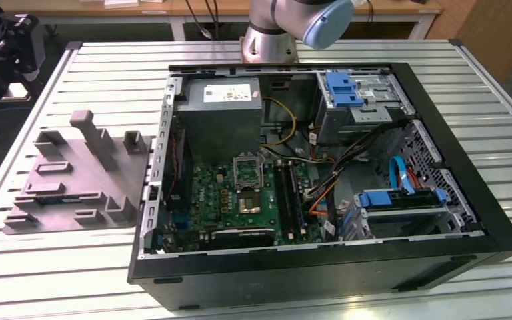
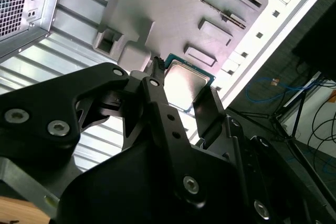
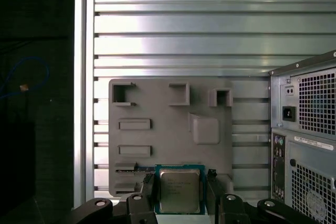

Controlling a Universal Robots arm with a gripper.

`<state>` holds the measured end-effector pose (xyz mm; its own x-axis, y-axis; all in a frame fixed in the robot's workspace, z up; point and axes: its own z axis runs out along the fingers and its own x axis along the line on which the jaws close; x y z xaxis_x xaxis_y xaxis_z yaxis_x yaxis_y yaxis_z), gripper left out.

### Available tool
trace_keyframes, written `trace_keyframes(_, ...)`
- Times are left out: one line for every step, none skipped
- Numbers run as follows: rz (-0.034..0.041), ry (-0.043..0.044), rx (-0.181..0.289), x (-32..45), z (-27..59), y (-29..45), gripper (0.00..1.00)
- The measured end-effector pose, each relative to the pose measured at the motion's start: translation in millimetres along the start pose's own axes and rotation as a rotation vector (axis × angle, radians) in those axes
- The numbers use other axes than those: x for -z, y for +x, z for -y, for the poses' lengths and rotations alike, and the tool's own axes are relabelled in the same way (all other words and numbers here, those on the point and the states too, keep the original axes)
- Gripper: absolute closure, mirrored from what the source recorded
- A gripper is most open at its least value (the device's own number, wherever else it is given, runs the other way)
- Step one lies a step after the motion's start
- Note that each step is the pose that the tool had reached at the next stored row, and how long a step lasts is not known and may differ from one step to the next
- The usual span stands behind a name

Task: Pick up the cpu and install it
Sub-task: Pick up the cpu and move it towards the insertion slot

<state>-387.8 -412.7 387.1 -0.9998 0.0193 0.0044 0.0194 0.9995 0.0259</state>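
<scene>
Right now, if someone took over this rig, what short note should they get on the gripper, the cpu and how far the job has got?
Gripper: shut on the cpu, with a finger on each side, seen in both wrist views.
Cpu: lifted clear of the grey holder, held above the slatted table.
Computer case: open on the table, to the exterior view's right of the holder, with the green board inside.
Done: the pick-up.
Left: the install; the cpu is not yet in the case.

Fingers [image 2: 209, 114] tight around the cpu [image 2: 184, 85]
</scene>
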Motion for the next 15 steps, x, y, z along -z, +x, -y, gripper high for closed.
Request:
trace_keyframes(-0.0001, 0.0001, 0.0, 0.1, 0.0, -0.6, 0.53)
trace_keyframes(-0.0001, 0.0001, 0.0, 0.1, 0.0, -1.1, 0.53)
trace_keyframes(-0.0001, 0.0, 0.0, 0.1, -0.1, -1.6, 0.53)
trace_keyframes(-0.0001, 0.0, 0.0, 0.1, 0.0, -2.2, 0.53)
trace_keyframes(-0.0001, 0.0, 0.0, 0.1, -0.1, -2.7, 0.53)
trace_keyframes(0.0, 0.0, 0.0, 0.0, -0.1, -3.2, 0.53)
trace_keyframes(0.0, 0.0, 0.0, 0.0, -0.1, -3.8, 0.53)
trace_keyframes(0.0, 0.0, 0.0, 0.0, -0.1, -4.3, 0.53)
trace_keyframes(-0.0001, 0.0, 0.0, 0.1, -0.1, -4.9, 0.53)
trace_keyframes(0.0, 0.0, 0.0, 0.1, -0.1, -5.3, 0.53)
trace_keyframes(-0.0001, 0.0001, 0.0, 0.1, -0.1, -5.9, 0.53)
trace_keyframes(-0.0001, 0.0, 0.0, 0.1, -0.1, -6.5, 0.53)
trace_keyframes(0.0, 0.0, 0.0, 0.1, -0.1, -7.2, 0.53)
trace_keyframes(0.0, 0.0, 0.0, 0.0, -0.2, -7.9, 0.53)
trace_keyframes(-0.0001, 0.0, 0.0, 0.1, -0.2, -8.6, 0.53)
